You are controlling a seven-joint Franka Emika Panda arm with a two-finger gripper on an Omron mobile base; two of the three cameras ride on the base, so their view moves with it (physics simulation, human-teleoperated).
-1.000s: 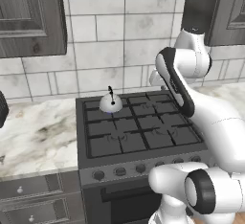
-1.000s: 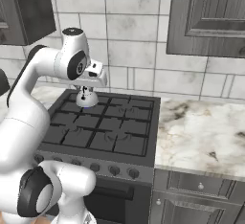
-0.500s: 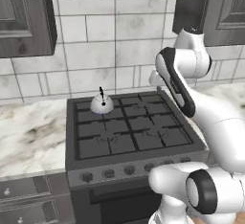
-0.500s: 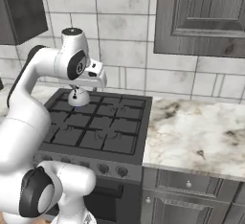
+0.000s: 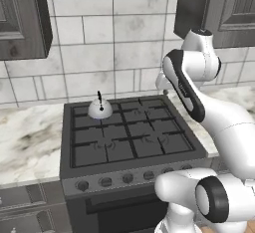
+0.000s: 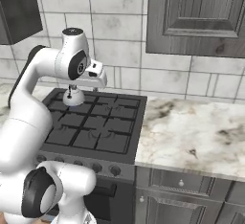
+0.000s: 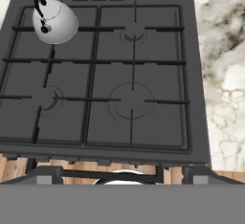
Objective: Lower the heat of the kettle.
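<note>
The small silvery dome-shaped kettle [image 5: 100,109] sits on the black stove's [image 5: 128,142] rear-left burner, while the front knob row [image 5: 127,178] lies below the raised gripper [image 6: 93,74], whose opening I cannot tell.

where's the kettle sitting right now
The kettle sits on the stove's back left burner, near the tiled wall; in the hand view it shows at the upper left, over the grate's far corner.
</note>
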